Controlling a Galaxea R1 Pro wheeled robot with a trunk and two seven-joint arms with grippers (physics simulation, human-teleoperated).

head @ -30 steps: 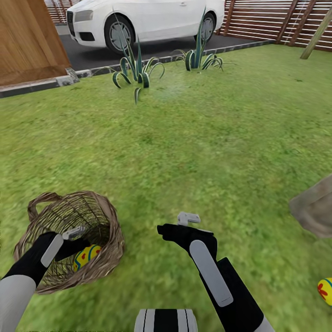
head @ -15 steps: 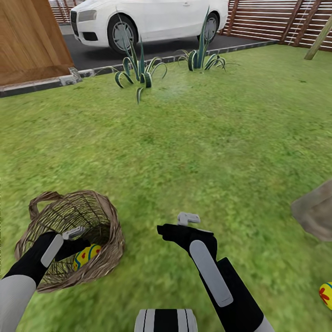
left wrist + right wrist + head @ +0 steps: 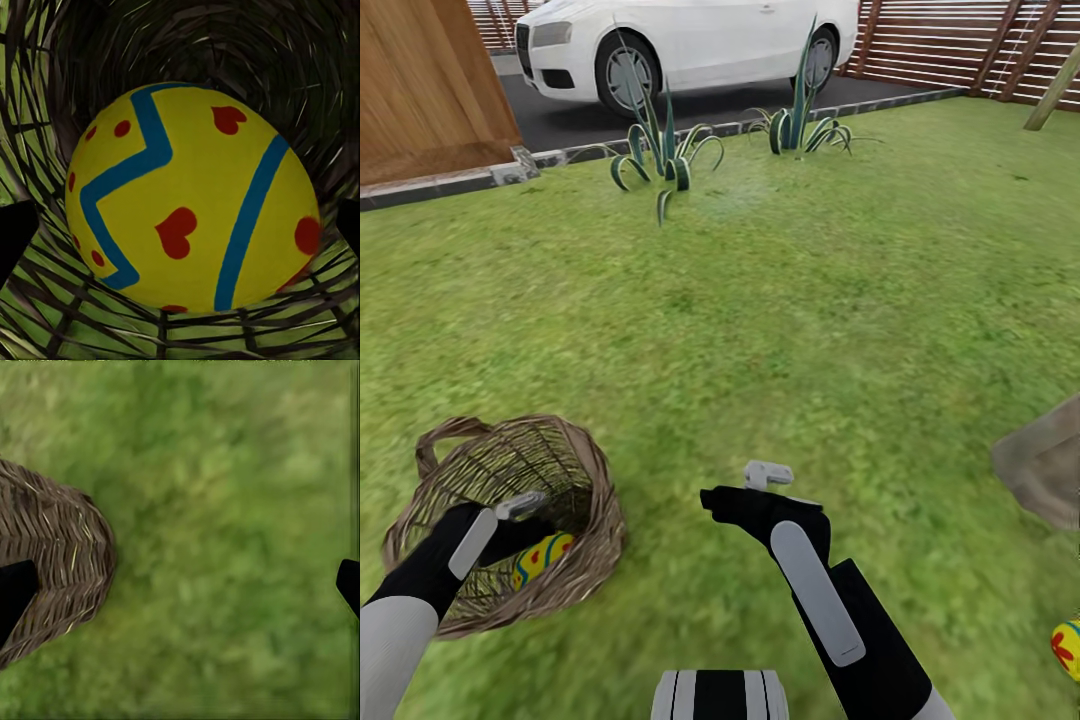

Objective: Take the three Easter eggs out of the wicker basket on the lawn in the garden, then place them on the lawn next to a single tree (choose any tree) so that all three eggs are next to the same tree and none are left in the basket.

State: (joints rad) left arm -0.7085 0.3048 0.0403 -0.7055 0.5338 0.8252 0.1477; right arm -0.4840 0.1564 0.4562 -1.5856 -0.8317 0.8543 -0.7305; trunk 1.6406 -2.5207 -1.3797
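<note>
The wicker basket [image 3: 585, 470] sits on the lawn [image 3: 780, 320] at the lower left. One yellow Easter egg [image 3: 542, 557] with blue zigzags lies inside it. My left gripper [image 3: 530, 525] reaches down into the basket just above that egg. In the left wrist view the egg [image 3: 191, 199] lies between the dark fingertips [image 3: 15, 232], which stand apart from it, open. My right gripper [image 3: 765, 478] hovers open over bare grass to the basket's right, and the basket's outer wall [image 3: 52, 562] is in its view. A second egg [image 3: 1067, 645] lies on the grass at the right edge, near the grey-brown tree trunk base [image 3: 1045, 465].
Two spiky striped plants [image 3: 660, 160] grow along a stone kerb at the lawn's far edge. Beyond it, a white car [image 3: 680, 40] is parked on dark asphalt. A wooden wall [image 3: 430, 80] is at the far left and a slat fence [image 3: 960, 40] at the far right.
The view has drifted slightly. The basket and its egg have shifted a little to the left in the picture. Both arms keep their places.
</note>
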